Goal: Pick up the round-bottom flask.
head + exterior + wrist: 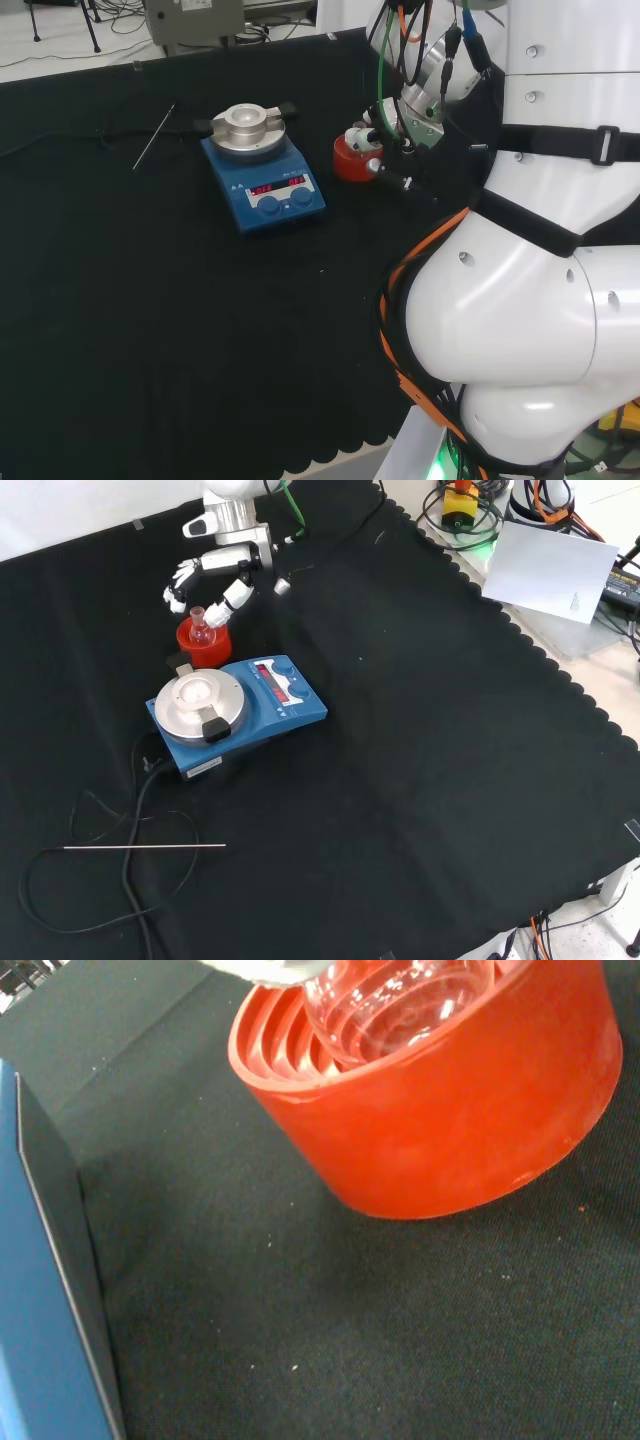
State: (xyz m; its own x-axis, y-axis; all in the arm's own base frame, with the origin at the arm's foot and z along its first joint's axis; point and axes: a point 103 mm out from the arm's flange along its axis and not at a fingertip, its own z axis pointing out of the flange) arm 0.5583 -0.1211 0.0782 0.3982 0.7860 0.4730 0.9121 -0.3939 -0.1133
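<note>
The round-bottom flask (199, 621) is clear glass and sits upright in a red ribbed ring stand (204, 648) on the black cloth. In the head view the flask (357, 135) and its stand (350, 162) are just left of the hand (392, 135). The front view has the hand (222, 572) hovering just behind and above the flask's neck, with one finger (179, 583) and the thumb (234, 597) spread to either side of it and not touching. Close up in the wrist view, the flask's bulb (400, 1000) rests in the stand (440, 1120).
A blue hotplate stirrer (245, 708) with a round metal top stands right beside the stand, and its side (40, 1310) fills one edge of the wrist view. A thin metal rod (145, 847) and a black cable (110, 870) lie beyond it.
</note>
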